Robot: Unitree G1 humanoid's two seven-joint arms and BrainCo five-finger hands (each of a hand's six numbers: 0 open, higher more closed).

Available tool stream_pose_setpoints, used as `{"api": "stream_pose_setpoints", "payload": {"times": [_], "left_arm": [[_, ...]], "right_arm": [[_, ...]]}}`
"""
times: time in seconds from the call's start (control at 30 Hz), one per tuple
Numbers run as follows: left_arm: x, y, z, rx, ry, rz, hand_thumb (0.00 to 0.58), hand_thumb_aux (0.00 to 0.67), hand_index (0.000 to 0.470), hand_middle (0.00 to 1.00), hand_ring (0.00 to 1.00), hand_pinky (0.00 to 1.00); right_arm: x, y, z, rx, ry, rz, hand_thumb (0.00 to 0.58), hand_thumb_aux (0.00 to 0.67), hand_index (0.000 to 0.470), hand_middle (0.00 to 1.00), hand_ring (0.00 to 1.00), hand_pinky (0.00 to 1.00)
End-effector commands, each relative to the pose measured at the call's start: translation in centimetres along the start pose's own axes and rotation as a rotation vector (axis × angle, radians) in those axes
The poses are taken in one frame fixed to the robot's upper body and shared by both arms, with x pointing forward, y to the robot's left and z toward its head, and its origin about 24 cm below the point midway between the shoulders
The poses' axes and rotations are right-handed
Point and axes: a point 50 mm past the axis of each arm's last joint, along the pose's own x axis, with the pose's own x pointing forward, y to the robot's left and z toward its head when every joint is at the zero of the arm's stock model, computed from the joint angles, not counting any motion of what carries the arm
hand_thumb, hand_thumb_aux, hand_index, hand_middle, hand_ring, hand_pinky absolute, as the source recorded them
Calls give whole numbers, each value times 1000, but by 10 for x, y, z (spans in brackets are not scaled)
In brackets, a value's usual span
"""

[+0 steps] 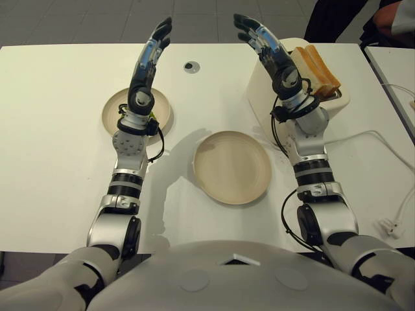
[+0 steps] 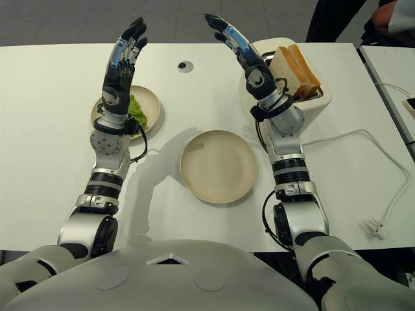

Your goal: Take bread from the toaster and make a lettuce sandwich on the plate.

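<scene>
A cream toaster (image 2: 311, 107) stands at the right of the white table with two slices of bread (image 2: 295, 68) sticking up from its slots. An empty beige plate (image 2: 218, 166) lies in the middle. At the left a smaller dish (image 2: 150, 102) holds green lettuce (image 2: 135, 108). My left hand (image 2: 123, 61) is raised above that dish, fingers stretched out and holding nothing. My right hand (image 2: 241, 52) is raised just left of the toaster and bread, also open and empty.
A white power cord (image 2: 363, 139) runs from the toaster to a plug (image 2: 376, 228) near the table's right front edge. A small dark round hole (image 2: 186, 65) sits in the tabletop at the back. A second table (image 2: 395, 71) adjoins on the right.
</scene>
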Motion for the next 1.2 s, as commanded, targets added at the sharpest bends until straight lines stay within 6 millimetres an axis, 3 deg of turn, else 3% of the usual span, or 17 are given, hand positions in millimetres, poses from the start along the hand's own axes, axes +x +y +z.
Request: {"api": "stream_pose_setpoints", "payload": {"times": [0.03, 0.4, 0.47, 0.53, 0.7, 0.87, 1.0, 1.2], "left_arm": [[-1, -2, -1, 5, 9, -23, 0, 0, 0, 0, 0, 0], [0, -2, 0, -3, 0, -22, 0, 0, 0, 0, 0, 0], [0, -2, 1, -9, -7, -24, 0, 0, 0, 0, 0, 0], [0, -2, 1, -11, -10, -26, 0, 0, 0, 0, 0, 0], [0, -2, 1, -11, -13, -30, 0, 0, 0, 0, 0, 0], [1, -4, 0, -9, -12, -39, 0, 0, 0, 0, 0, 0], [-1, -5, -4, -9, 9, -48, 0, 0, 0, 0, 0, 0], [-2, -6, -7, -6, 19, -56, 0, 0, 0, 0, 0, 0]], "right_arm": [[0, -4, 3, 3, 0, 6, 0, 0, 0, 0, 0, 0], [0, -7, 8, -15, -12, 24, 0, 0, 0, 0, 0, 0], [3, -26, 29, -75, -77, 29, 0, 0, 0, 0, 0, 0], [3, -51, 51, -242, -89, 64, 0, 0, 0, 0, 0, 0], [-23, -105, 71, -737, 200, 209, 0, 0, 0, 0, 0, 0], [-53, -148, 54, -959, 566, 229, 0, 0, 0, 0, 0, 0], [-76, -157, 29, -979, 774, 252, 0, 0, 0, 0, 0, 0], [-85, -168, 15, -999, 888, 195, 0, 0, 0, 0, 0, 0]]}}
